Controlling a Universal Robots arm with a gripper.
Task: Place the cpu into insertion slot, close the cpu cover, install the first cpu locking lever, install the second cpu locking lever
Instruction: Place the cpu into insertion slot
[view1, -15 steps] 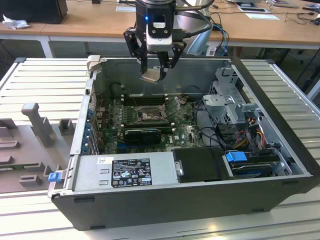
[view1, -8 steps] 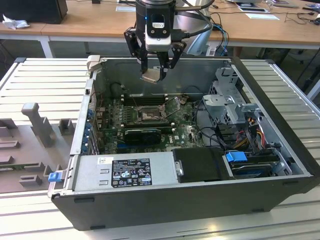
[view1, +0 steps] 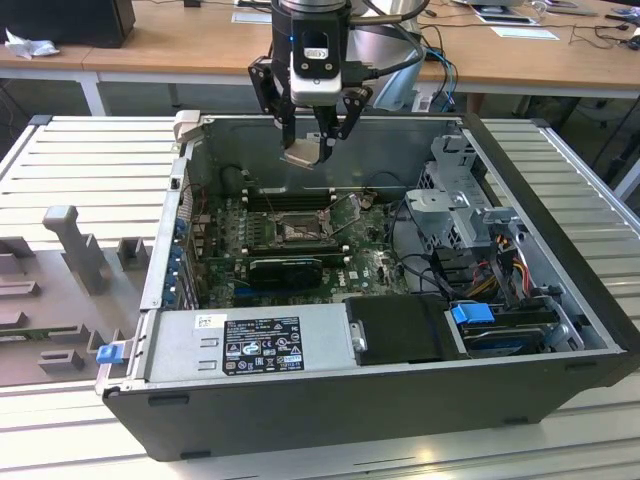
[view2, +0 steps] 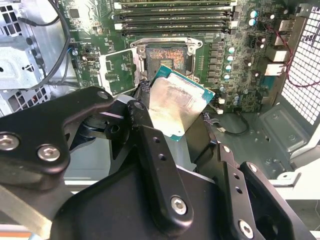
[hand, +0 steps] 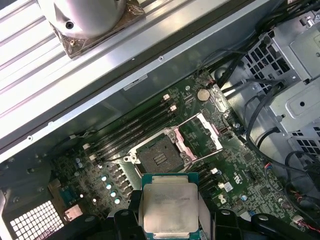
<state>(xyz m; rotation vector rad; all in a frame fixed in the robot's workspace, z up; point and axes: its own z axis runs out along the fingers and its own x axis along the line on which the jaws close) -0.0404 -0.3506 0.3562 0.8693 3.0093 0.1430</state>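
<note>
The end effector (view1: 309, 142) is closed on the cpu (view1: 303, 156), pinching it by two opposite edges, pale metal face showing in both wrist views. It hangs high over the open computer case (view1: 560, 250). The insertion slot (hand: 157, 157) lies below the end effector, well apart and uncovered, and the cpu cover (hand: 202, 137) stands flipped open just beside it. In the second wrist view the chip looks turned against the slot's frame. Seated askew, it would likely ride on the frame or crush the contacts. Such a thin edge grip may let it slip. A descent off to the side could catch the raised cover.
</note>
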